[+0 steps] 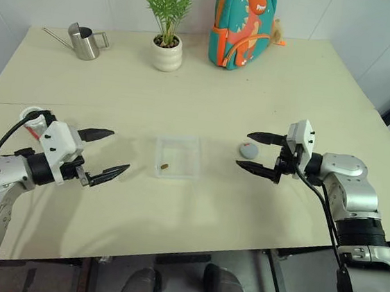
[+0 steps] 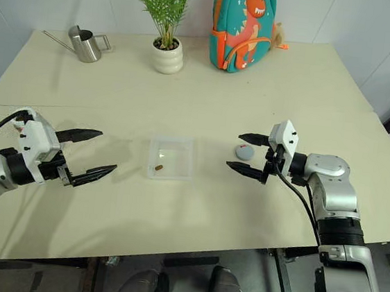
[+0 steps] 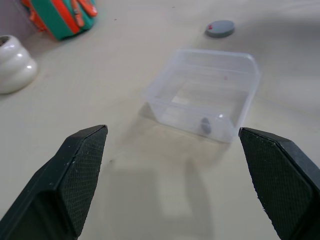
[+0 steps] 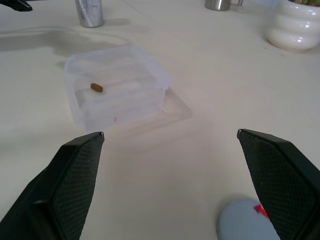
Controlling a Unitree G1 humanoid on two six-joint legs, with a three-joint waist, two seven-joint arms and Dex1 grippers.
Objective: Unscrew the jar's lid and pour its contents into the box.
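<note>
Centre of frame: box (image 1: pixel 177 157) holds the contents (image 1: pixel 165 166). Lid (image 1: pixel 248 150) lies just left of right end effector (image 1: pixel 256 152), nearer it than left end effector (image 1: pixel 106 153). Both wide open, empty.

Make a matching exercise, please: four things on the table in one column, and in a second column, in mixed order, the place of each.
Things:
1. bean
2. lid
3. jar
4. watering can

Places:
A. on the table between the box and the right claw
B. at the far left corner of the table
C. inside the box
D. upright behind the left claw, at the table's left edge

Pairs: 1-C, 2-A, 3-D, 4-B
</note>
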